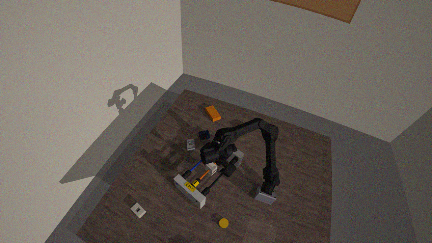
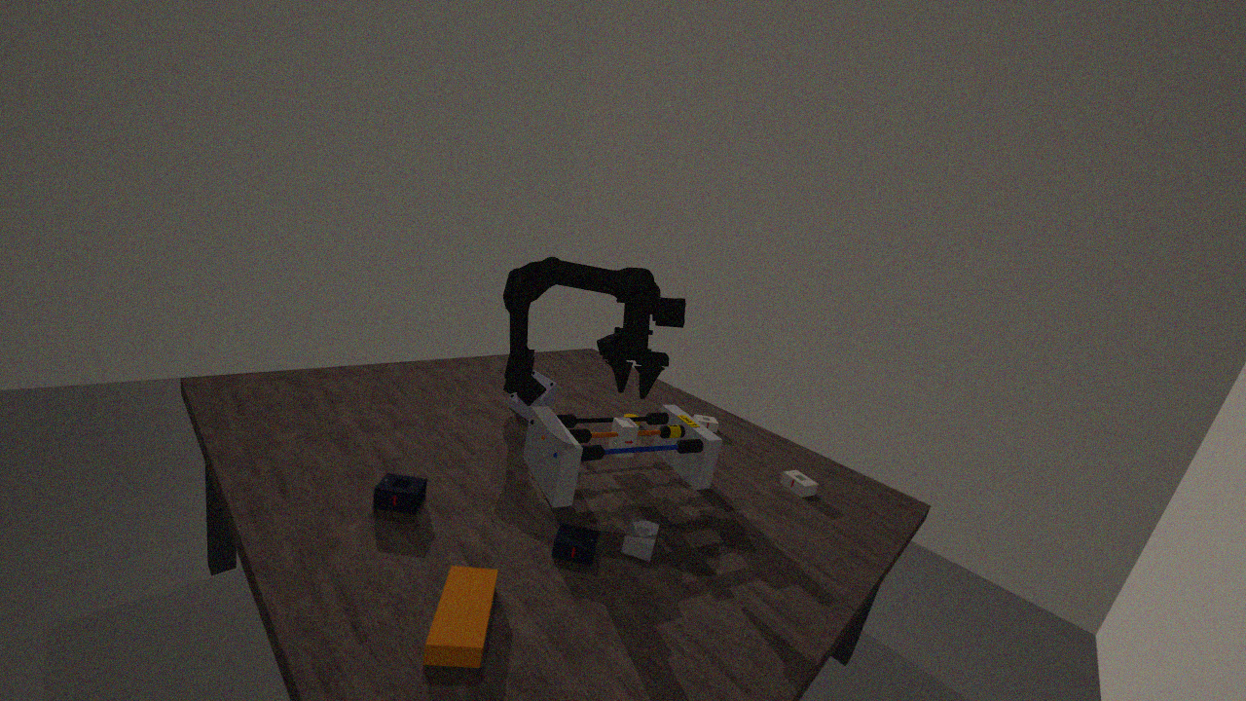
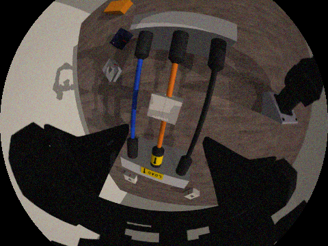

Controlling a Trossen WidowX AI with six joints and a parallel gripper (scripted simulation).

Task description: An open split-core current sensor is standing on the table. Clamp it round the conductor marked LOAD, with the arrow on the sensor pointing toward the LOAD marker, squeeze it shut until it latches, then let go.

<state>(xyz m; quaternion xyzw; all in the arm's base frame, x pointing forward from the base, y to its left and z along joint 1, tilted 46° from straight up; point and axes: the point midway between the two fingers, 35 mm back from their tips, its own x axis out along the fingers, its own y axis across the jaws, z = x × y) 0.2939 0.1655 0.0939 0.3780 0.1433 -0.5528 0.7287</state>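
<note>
The white sensor [image 1: 212, 167] [image 2: 624, 428] [image 3: 165, 108] sits round the middle orange conductor [image 1: 204, 174] [image 3: 173, 78], between the blue and black ones. It looks shut, but the latch cannot be made out. A small red mark on its side is too small to read surely; in the exterior view it seems to point toward the LOAD end. The yellow LOAD label [image 1: 189, 186] [image 2: 688, 420] [image 3: 152, 173] is on one end block. My gripper [image 2: 632, 396] [image 3: 168, 134] is wide open and empty, above the conductors and clear of the sensor.
The far end block [image 2: 557, 470] [image 3: 184, 20] holds the conductors' other ends. Dark blocks [image 1: 204, 135] [image 2: 575, 544] [image 2: 399, 493], a grey block [image 1: 190, 143] [image 2: 640, 540], white blocks [image 1: 138, 210] [image 2: 798, 483] [image 2: 706, 424], an orange block [image 1: 213, 113] [image 2: 461, 614] and a yellow disc [image 1: 223, 223] stand around.
</note>
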